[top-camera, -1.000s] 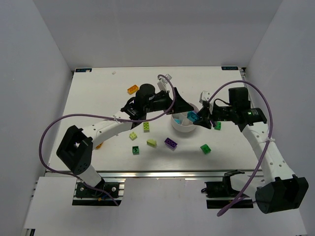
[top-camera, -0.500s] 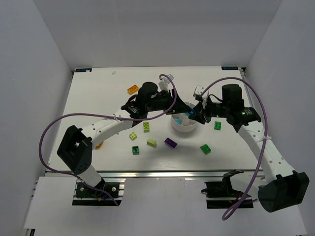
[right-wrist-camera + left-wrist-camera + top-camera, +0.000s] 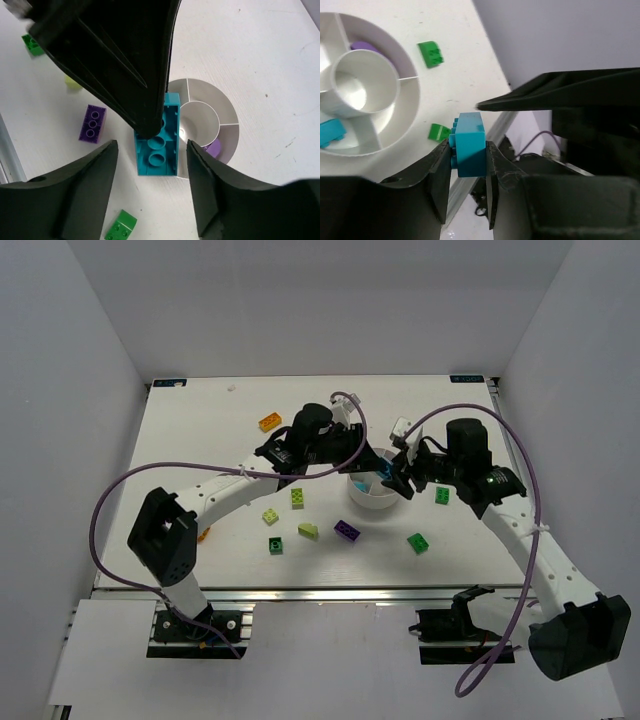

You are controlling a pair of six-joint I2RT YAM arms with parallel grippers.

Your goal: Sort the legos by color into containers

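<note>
One cyan brick (image 3: 468, 136) is pinched in the left gripper (image 3: 467, 150) by the dish (image 3: 415, 100) — the right gripper (image 3: 152, 150) stands wide, fingers either side, not touching.

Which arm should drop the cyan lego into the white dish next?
Left. The left fingers clamp the cyan lego beside the dish, which already holds another cyan lego. The right fingers stand open, gripping nothing.

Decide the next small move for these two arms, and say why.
Probably the right gripper should back away. Its fingers stand open on either side of the cyan brick, which the left gripper clamps near the dish, so it has let go and only crowds the drop.
</note>
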